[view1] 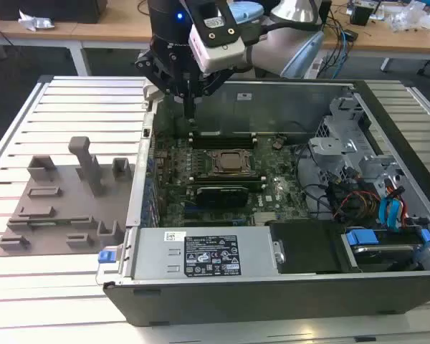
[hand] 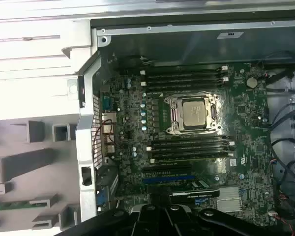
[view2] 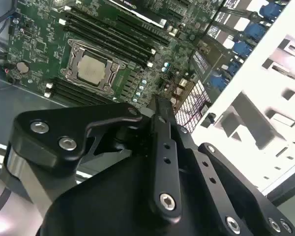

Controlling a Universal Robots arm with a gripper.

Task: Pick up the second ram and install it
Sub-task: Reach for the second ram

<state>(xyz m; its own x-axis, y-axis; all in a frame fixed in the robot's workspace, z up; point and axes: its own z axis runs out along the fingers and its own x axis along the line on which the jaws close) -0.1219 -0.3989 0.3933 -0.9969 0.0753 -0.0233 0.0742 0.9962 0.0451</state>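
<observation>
Gripper [view1: 190, 113], fingers pinched together and seemingly empty, hangs over the case's [view1: 150, 287] far corner, at the exterior view's left. The ram [hand: 12, 205] lies in the tray [view1: 57, 215] outside the case. Pick-up looks unstarted: it needs opened fingers over that tray.

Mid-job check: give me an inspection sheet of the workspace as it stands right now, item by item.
Surface: pale slatted table carrying a grey fixture tray and an open computer case.
Job's things: a thin green stick, probably the second ram, lies in the fixture tray in the first wrist view; black memory slots flank the CPU socket.
Clutter: plastic bags and loose cables on the desks behind.
Grippers: the gripper hovers over the case's far corner on the exterior view's left, apart from the stick.
Cables: red and blue leads inside the case, at the exterior view's right.
Surroundings: wooden desks behind the table.
</observation>
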